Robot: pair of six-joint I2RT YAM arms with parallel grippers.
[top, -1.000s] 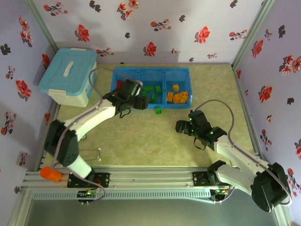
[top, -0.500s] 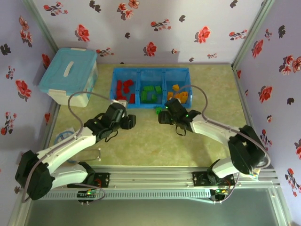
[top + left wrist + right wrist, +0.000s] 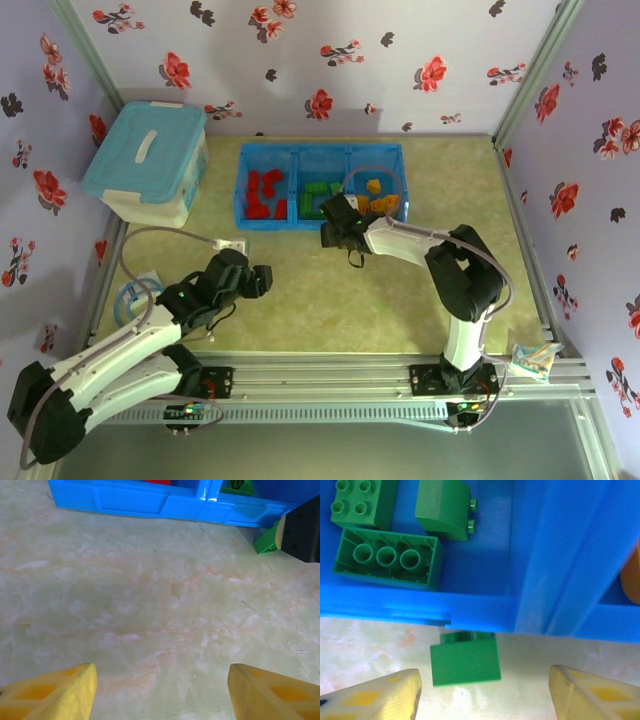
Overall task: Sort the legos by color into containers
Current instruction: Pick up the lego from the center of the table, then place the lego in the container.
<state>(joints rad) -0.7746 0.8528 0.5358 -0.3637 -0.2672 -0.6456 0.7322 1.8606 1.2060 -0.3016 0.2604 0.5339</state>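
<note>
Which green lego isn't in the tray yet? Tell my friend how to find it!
Find the bright blue tray on the table. Just outside its near wall, in front of the middle compartment, one green lego sits on the table. The other green legos all lie inside the tray.

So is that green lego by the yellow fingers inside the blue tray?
No, the green lego lies on the table, just outside the blue tray's front wall.
</note>
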